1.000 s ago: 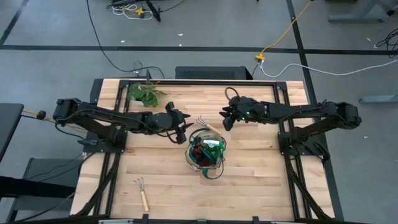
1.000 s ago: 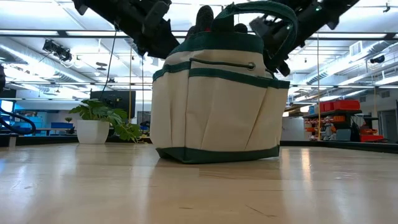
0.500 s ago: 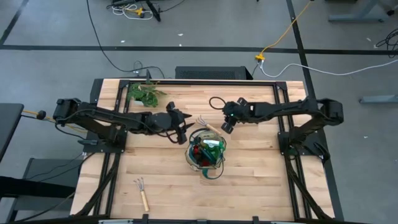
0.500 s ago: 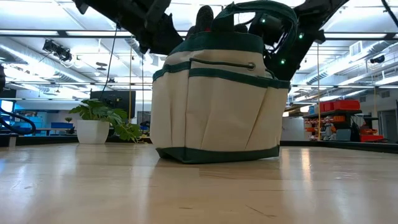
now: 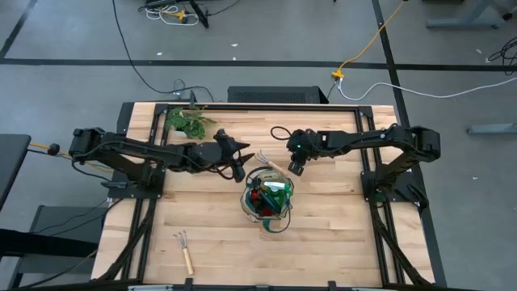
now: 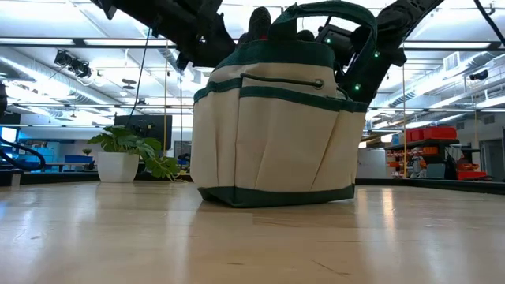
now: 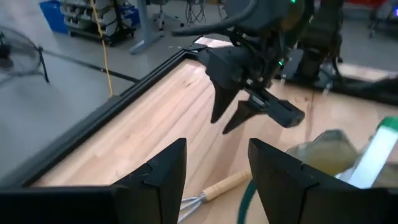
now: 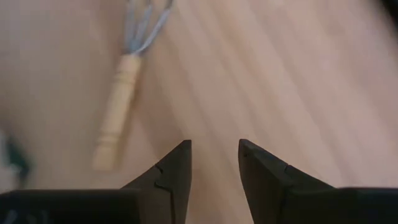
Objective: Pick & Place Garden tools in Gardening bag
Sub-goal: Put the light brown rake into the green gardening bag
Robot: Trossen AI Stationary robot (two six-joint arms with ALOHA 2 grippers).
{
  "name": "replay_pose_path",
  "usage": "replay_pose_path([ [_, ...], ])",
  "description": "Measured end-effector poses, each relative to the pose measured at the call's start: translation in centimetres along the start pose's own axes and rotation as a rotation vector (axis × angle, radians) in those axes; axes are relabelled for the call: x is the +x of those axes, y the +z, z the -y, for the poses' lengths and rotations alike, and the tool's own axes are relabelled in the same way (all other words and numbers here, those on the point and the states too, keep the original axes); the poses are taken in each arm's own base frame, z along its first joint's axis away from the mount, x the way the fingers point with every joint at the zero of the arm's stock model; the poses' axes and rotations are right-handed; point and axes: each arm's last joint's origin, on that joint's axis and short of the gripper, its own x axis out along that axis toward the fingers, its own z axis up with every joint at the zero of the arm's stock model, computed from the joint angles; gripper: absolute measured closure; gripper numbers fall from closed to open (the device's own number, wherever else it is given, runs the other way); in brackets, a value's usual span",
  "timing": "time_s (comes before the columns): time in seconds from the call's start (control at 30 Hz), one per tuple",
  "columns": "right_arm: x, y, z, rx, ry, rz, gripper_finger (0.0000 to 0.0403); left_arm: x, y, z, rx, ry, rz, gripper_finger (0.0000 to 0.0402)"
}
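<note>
Just ahead of the right gripper, partly open, lay a rake; its slim handle could roll aside when pinched.

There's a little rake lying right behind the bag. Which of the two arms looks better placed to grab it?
Probably the right. Its open gripper hangs close beside the rake's wooden handle, and its wrist view looks straight down on that rake. The left gripper, also open, sits near the prong end. The bag lies just in front.

Two rakes, one bag, one plant, two arms.
</note>
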Motion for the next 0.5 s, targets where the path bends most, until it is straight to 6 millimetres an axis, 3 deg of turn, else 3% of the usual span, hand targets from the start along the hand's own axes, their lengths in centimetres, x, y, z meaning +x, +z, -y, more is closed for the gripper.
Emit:
replay_pose_path([
  [0.27, -0.2, -0.3, -1.1, 0.076, 0.244, -0.063, 0.0268, 0.0, 0.1, 0.0, -0.234, 0.003, 0.012, 0.0223],
  [0.5, -0.1, -0.4, -1.8, 0.092, 0.288, -0.076, 0.0268, 0.0, 0.1, 0.0, -0.339, 0.0, 0.013, 0.0223],
])
